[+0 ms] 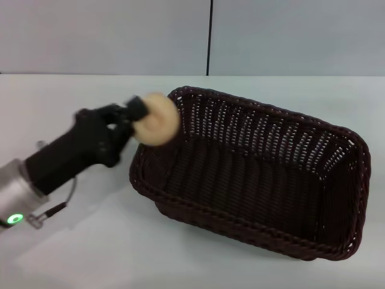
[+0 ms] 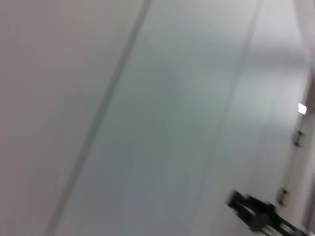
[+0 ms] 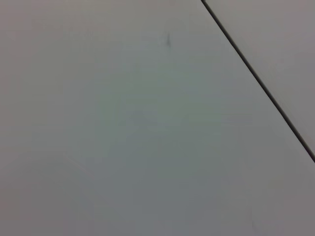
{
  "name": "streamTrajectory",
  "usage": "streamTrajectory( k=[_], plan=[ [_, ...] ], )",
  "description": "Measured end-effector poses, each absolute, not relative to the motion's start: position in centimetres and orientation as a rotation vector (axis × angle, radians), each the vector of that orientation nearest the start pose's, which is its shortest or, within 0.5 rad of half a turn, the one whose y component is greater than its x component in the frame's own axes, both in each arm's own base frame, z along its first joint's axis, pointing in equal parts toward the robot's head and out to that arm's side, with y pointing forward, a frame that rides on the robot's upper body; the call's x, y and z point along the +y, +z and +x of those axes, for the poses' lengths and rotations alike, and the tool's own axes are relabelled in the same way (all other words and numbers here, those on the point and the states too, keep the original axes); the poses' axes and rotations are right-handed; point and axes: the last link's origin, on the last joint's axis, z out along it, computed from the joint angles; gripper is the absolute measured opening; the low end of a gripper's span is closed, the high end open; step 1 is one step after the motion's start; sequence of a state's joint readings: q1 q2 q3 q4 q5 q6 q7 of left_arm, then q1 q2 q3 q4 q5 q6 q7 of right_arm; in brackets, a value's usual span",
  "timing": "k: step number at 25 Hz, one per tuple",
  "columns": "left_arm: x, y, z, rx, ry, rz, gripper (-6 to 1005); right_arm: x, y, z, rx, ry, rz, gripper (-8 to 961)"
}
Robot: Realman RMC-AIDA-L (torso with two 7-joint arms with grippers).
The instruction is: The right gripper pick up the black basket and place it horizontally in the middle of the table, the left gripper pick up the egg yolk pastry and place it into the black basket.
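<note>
The black basket (image 1: pixel 258 174) lies flat on the white table (image 1: pixel 78 253), across the middle and right of the head view, open side up and empty. My left gripper (image 1: pixel 144 120) is shut on the egg yolk pastry (image 1: pixel 157 120) and holds it in the air just above the basket's left rim. The pastry looks blurred. My right gripper shows at the lower right of the left wrist view. The left and right wrist views show mostly grey wall panels.
A grey wall with a dark vertical seam (image 1: pixel 209 36) stands behind the table's far edge. The table's bare white surface runs to the left of and in front of the basket. A thin cable (image 1: pixel 66 201) hangs from the left arm.
</note>
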State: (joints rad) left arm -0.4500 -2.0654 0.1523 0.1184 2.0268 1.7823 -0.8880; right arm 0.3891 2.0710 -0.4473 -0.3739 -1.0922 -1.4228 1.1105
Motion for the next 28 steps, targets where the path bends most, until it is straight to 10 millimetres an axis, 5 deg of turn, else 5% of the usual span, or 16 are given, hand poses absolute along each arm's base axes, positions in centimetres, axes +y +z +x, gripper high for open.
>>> streamTrajectory(
  k=[4,10,17,23,28],
  plan=[
    [27.1,-4.0,-26.2,-0.605,-1.294,-2.481,37,32.6,9.0,33.2,0.720,1.298,-1.501,319],
    [27.0,-4.4,-26.3,-0.618,-1.264,-2.508,36,32.7,8.9,33.1,0.720,1.298,-1.503,318],
    [26.8,-4.1,-26.5,-0.622,-1.276,-2.487,344,32.9,9.0,33.0,0.717,1.301,-1.505,318],
    [26.5,-2.1,-28.5,-0.619,-1.296,-2.250,543,32.8,8.9,33.1,0.692,1.275,-1.508,318],
    [24.9,0.8,-31.0,-0.554,-1.291,-1.955,536,32.4,8.7,33.3,0.664,1.244,-1.510,319]
  ],
)
